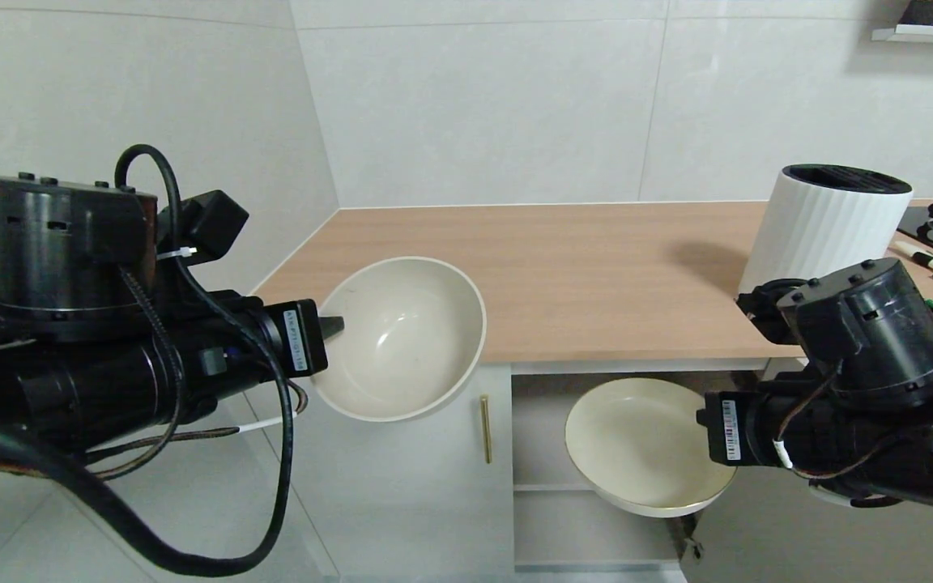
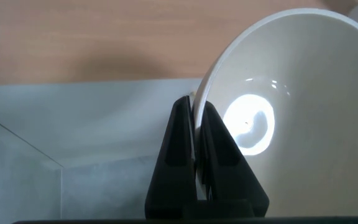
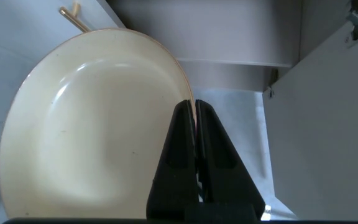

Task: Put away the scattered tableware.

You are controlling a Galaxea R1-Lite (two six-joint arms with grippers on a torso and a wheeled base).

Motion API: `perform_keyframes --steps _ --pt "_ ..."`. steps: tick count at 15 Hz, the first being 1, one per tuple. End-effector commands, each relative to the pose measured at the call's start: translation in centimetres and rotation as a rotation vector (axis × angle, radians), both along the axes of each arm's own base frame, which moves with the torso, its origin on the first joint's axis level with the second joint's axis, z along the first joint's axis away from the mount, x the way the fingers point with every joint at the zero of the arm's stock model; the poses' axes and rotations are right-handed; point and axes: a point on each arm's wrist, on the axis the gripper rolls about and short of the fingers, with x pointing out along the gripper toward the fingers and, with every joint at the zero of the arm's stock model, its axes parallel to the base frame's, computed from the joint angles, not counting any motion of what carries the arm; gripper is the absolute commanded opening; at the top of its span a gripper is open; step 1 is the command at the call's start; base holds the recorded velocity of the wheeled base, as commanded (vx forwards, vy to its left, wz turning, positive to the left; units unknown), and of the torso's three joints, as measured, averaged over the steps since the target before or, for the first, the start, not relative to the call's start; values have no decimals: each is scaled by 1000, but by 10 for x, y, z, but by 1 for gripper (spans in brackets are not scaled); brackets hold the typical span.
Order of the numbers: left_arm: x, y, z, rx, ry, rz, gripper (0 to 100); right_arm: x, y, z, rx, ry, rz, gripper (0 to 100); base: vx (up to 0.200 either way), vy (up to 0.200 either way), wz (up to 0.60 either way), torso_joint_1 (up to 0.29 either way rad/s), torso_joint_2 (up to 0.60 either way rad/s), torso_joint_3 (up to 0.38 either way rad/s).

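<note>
On the robot's left side, the left gripper (image 2: pixel 196 109) is pinched tight on the rim of a deep, round cream bowl (image 1: pixel 402 340). The bowl is tipped up in the air, just in front of the edge of the long brown wooden counter (image 1: pixel 580 275). The right gripper (image 3: pixel 195 112) is squeezed shut on the rim of a flat, round cream plate (image 1: pixel 641 445). The plate hangs lower, in front of the open white cabinet (image 1: pixel 539 429) under the counter. A tall white ribbed tub with a black top (image 1: pixel 827 231) stands on the counter.
</note>
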Motion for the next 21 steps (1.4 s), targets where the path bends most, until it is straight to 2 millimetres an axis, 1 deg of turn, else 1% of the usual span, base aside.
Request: perform_keyframes --steps 1,4,12,17,20,21 --pt "1 -1 -2 4 6 1 0 2 2 -5 -15 14 -3 0 0 0 0 -115 315 193" --pt "4 -2 -6 10 21 1 0 5 4 -9 -27 25 -5 0 0 0 0 -152 424 268" --pt "6 -3 -8 14 28 1 0 12 8 -22 -64 58 -18 0 0 0 0 -135 468 330" --pt "6 -3 -7 13 27 1 0 15 11 -29 -82 78 -21 0 0 0 0 -67 446 373" --pt "7 -4 -9 15 31 1 0 15 11 -30 -86 77 -26 0 0 0 0 -20 185 168" --pt "7 -4 -9 15 31 1 0 16 11 -29 -80 71 -29 0 0 0 -600 2 56 41"
